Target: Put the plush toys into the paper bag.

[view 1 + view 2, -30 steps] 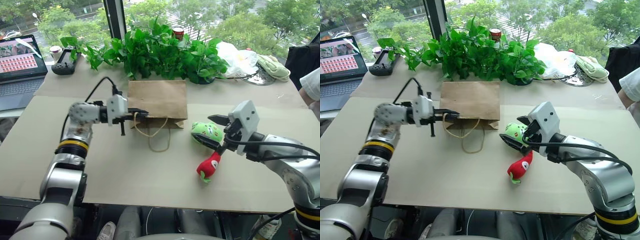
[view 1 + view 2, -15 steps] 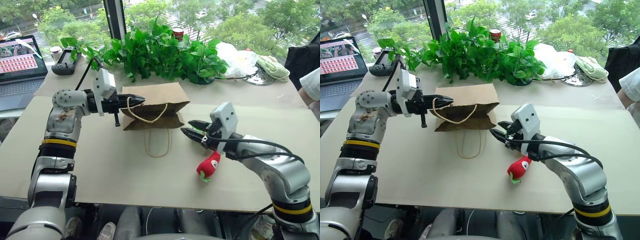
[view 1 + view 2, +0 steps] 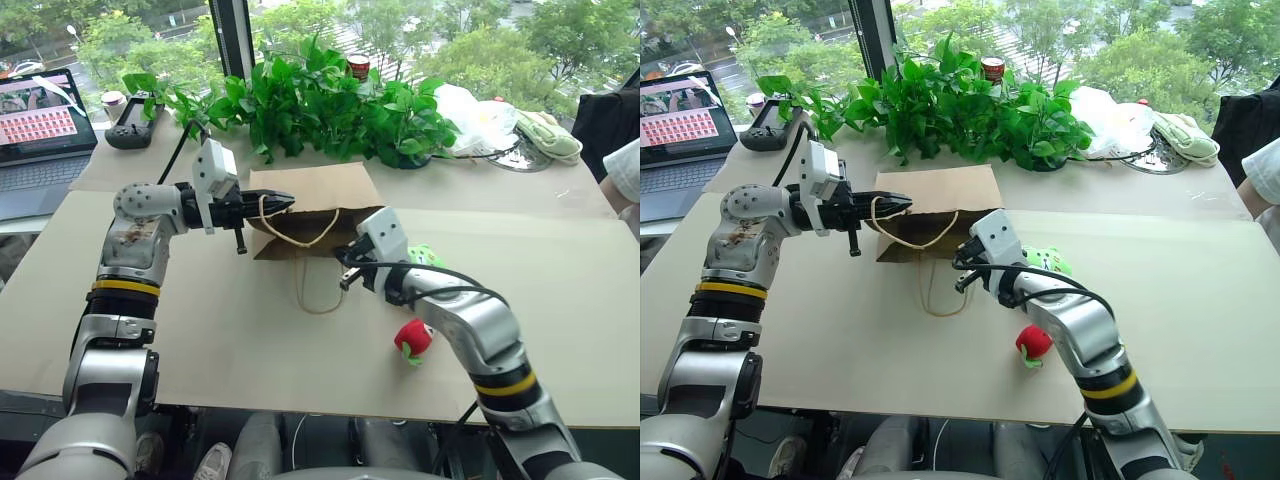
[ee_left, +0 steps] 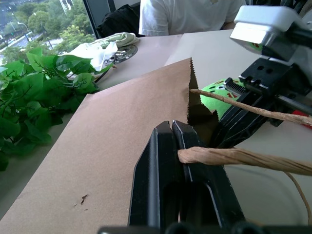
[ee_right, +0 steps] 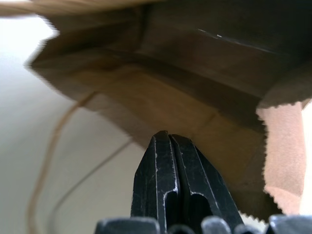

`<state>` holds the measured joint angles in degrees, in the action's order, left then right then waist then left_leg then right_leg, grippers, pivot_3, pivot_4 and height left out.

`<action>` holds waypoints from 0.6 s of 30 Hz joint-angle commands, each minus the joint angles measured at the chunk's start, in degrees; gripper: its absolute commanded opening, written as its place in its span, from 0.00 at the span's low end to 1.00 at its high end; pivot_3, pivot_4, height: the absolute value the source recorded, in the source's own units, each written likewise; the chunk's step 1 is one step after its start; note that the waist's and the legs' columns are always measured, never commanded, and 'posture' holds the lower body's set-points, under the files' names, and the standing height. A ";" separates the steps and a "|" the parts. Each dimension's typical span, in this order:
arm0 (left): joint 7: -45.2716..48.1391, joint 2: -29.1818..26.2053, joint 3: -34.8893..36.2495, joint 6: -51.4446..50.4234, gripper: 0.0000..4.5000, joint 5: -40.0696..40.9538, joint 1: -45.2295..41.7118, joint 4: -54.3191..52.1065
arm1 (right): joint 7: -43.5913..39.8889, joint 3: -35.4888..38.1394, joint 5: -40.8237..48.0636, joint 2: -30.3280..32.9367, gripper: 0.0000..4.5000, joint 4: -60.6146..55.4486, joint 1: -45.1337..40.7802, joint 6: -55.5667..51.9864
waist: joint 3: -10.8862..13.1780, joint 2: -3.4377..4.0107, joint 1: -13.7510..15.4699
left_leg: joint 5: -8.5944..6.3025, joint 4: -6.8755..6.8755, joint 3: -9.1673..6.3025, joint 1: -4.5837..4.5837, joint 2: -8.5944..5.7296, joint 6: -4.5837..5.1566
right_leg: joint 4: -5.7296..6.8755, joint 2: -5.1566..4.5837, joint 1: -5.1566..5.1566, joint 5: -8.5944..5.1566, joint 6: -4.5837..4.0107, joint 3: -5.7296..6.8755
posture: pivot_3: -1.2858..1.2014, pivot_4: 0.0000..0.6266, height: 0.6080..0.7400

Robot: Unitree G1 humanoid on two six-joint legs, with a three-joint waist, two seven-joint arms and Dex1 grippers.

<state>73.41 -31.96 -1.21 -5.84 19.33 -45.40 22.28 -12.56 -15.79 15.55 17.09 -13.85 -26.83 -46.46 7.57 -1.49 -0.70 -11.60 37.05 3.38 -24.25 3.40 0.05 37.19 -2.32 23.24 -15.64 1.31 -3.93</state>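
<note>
The bag (image 3: 312, 205) gaped, its handle (image 4: 234, 156) pinched by the left gripper (image 3: 283, 203), while the closed, empty right gripper (image 5: 171, 139) half hid the green toy (image 3: 428, 255).

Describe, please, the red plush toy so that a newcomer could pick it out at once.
Start at the brown paper bag lying on the table before the leafy plants. Toward the table's near edge, under the right arm, lies the red chili plush, the only red toy; the green plush sits nearer the bag.

tool (image 4: 171, 129) pinching bag handle (image 4: 234, 156), paper bag (image 4: 122, 141)
</note>
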 commanded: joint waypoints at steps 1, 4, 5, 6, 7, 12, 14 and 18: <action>-0.84 0.09 1.40 -1.37 0.00 1.47 -2.12 -2.47 | 1.50 -0.11 -3.90 -1.44 0.01 3.28 -1.05 2.52 | 0.00 0.00 -0.03 | 0.00 0.00 0.00 0.00 0.00 0.00 | 0.00 0.00 0.00 0.00 0.00 0.00 | 0.52 0.24 0.79; -2.64 0.56 2.11 -3.08 0.00 2.07 -2.90 -2.41 | 1.11 -0.54 -5.18 -2.68 0.01 5.38 -1.01 1.64 | 0.00 0.00 -0.11 | 0.00 -0.01 0.00 0.01 0.01 0.00 | 0.01 0.00 0.01 0.00 0.00 0.00 | 0.52 0.24 0.79; -3.54 0.82 2.49 -3.94 0.00 2.35 -3.33 -2.18 | 0.91 -0.90 -5.76 -2.86 0.01 5.78 -0.96 1.59 | 0.00 0.00 -0.11 | 0.00 -0.01 0.00 0.01 0.02 0.00 | 0.02 0.01 0.01 0.00 0.00 0.00 | 0.52 0.24 0.79; -4.38 0.99 2.78 -4.89 0.00 2.54 -3.74 -1.88 | 0.83 -1.34 -6.36 -2.96 0.01 6.02 -0.87 1.40 | 0.00 0.00 -0.12 | 0.00 -0.01 -0.01 0.01 0.02 0.00 | 0.02 0.01 0.01 0.00 0.00 0.00 | 0.52 0.24 0.79; -5.15 1.10 2.96 -5.42 0.00 2.52 -4.05 -1.60 | 0.67 -1.70 -6.79 -3.08 0.01 6.15 -0.72 1.09 | 0.00 0.00 -0.14 | 0.00 -0.01 -0.01 0.01 0.02 0.00 | 0.02 0.01 0.01 0.00 0.00 0.00 | 0.52 0.24 0.79; -7.81 2.11 4.52 -9.64 0.00 3.98 -5.03 -2.05 | 0.17 -3.36 -8.95 -3.39 0.01 6.80 0.23 -0.23 | 0.00 0.00 -0.26 | 0.00 -0.01 -0.01 0.02 0.01 0.00 | 0.02 0.01 0.01 0.00 0.00 0.00 | 0.52 0.24 0.79; -7.99 2.12 4.56 -10.18 0.00 4.09 -4.81 -2.54 | 0.17 -3.10 -9.49 -3.68 0.01 7.01 0.33 -0.39 | 0.00 0.01 -0.25 | 0.00 -0.01 -0.01 0.02 0.02 0.00 | 0.02 0.01 0.01 0.00 0.00 0.00 | 0.52 0.24 0.79; -7.86 1.88 4.09 -10.29 0.00 3.86 -3.74 -3.21 | 0.49 -1.60 -10.12 -4.16 0.01 6.94 0.09 -0.53 | 0.00 0.01 -0.27 | 0.00 -0.01 -0.01 0.04 0.02 0.00 | 0.03 0.01 0.00 0.00 0.00 0.00 | 0.52 0.24 0.79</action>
<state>65.76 -29.66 1.96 -16.24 22.45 -48.89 21.38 -12.24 -18.95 5.76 13.05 -6.70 -26.72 -46.36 7.57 -1.48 -0.97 -11.60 37.04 3.37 -24.21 3.41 0.05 37.23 -2.31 23.25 -15.64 1.31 -3.93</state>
